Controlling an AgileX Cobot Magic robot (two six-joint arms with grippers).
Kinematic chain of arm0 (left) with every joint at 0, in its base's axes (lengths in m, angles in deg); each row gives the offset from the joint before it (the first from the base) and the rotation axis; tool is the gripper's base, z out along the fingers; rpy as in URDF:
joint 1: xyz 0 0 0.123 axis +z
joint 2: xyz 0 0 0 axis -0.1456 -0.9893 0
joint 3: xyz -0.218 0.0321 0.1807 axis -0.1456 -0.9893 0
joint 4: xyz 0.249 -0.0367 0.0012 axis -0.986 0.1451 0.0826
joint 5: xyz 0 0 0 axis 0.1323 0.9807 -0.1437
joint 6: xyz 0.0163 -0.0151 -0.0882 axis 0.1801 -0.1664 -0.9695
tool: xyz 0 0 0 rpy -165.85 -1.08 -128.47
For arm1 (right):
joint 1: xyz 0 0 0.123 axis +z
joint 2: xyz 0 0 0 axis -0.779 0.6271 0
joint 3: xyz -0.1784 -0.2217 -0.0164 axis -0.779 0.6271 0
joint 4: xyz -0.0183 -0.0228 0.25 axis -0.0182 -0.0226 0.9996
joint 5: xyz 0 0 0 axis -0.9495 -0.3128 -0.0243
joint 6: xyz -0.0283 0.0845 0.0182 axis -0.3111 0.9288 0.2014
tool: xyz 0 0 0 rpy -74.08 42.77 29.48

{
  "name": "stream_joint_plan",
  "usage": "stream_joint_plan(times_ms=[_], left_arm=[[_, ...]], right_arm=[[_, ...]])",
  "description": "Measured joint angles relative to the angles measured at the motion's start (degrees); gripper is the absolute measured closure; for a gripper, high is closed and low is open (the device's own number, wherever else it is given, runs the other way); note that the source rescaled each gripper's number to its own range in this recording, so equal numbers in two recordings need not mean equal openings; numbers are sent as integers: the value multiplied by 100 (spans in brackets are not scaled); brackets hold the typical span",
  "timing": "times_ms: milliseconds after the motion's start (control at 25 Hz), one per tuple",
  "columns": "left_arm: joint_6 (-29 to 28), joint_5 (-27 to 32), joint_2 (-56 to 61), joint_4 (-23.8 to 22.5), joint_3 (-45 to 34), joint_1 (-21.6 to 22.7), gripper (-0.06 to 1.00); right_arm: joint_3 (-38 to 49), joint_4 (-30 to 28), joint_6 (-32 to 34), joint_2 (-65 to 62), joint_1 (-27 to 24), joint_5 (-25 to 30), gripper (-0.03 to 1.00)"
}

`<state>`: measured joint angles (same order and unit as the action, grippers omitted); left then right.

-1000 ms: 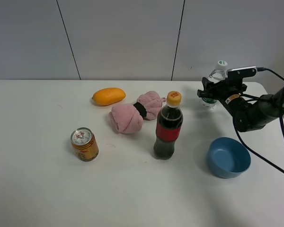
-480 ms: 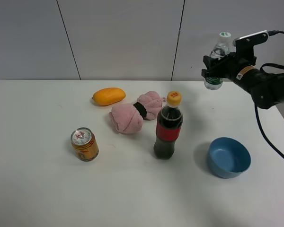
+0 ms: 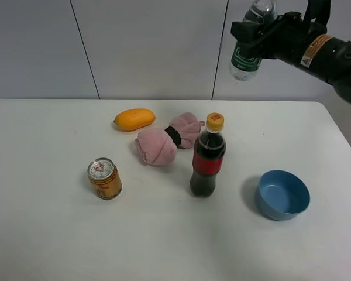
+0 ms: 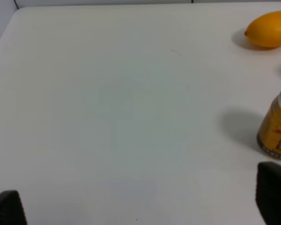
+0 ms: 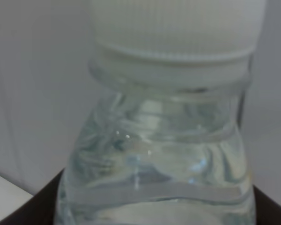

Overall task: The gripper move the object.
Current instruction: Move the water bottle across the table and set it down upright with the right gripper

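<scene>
My right gripper (image 3: pixel 253 36) is shut on the small clear water bottle (image 3: pixel 245 58) with a green label and holds it high in the air, above the table's far right part. The bottle's top runs out of the frame in the exterior view. In the right wrist view the bottle's neck (image 5: pixel 154 154) and white cap (image 5: pixel 178 28) fill the picture between the black fingers (image 5: pixel 28 206). The left gripper is out of the exterior view; the left wrist view shows only its two dark fingertips (image 4: pixel 274 192), set far apart, with nothing between them.
On the white table (image 3: pixel 58 234) stand a dark cola bottle with a yellow cap (image 3: pixel 208 157), a gold can (image 3: pixel 105 178), a blue bowl (image 3: pixel 282 194), a pink rolled cloth (image 3: pixel 167 139) and a mango (image 3: pixel 134 119). The can (image 4: pixel 276 126) and the mango (image 4: pixel 269 29) also show in the left wrist view.
My right gripper has lifted the water bottle from the table's far right corner up into the air and a little to the left. Everything else stays put.
</scene>
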<state>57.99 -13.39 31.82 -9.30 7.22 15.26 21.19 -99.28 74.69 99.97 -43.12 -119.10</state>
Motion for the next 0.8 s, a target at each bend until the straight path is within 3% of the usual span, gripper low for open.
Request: stream_joint_plan(times_ms=[400, 800], left_arm=[[0, 0, 0, 0, 0, 0, -6], [0, 0, 0, 0, 0, 0, -6]], right_arm=[[0, 62, 173, -486, 1115, 270, 97], [0, 768, -19, -486, 2711, 863, 97]])
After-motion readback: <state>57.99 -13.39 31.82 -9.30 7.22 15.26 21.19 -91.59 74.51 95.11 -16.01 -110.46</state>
